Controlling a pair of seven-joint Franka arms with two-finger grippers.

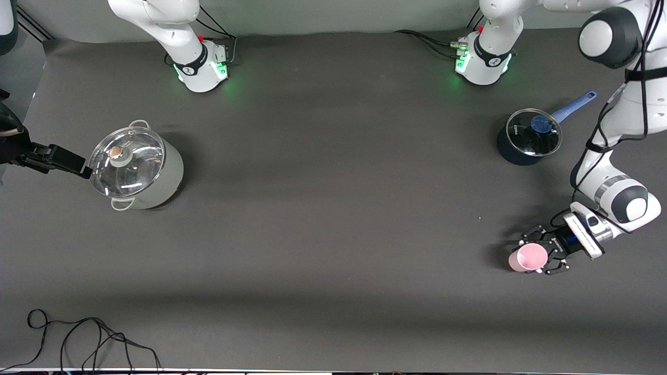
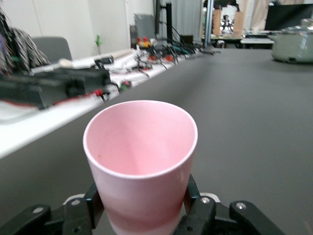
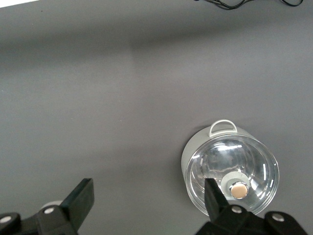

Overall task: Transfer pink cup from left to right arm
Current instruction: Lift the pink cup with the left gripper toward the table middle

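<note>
The pink cup (image 1: 527,258) is held in my left gripper (image 1: 544,256), low over the table at the left arm's end. The black claw fingers (image 2: 191,198) press on both sides of its lower wall. The cup (image 2: 142,147) is about upright, so its empty mouth points up. My right gripper (image 1: 78,165) hangs open and empty beside the lidded grey pot at the right arm's end. In the right wrist view its jaws (image 3: 147,191) stand wide apart over bare table, with one finger (image 3: 211,193) next to the pot.
A pale grey pot (image 1: 169,177) with a glass lid (image 3: 230,171) stands at the right arm's end; it also shows distant in the left wrist view (image 2: 293,44). A dark blue saucepan (image 1: 527,138) with a glass lid and blue handle stands near the left arm's base. A black cable (image 1: 78,338) lies along the table edge nearest the front camera.
</note>
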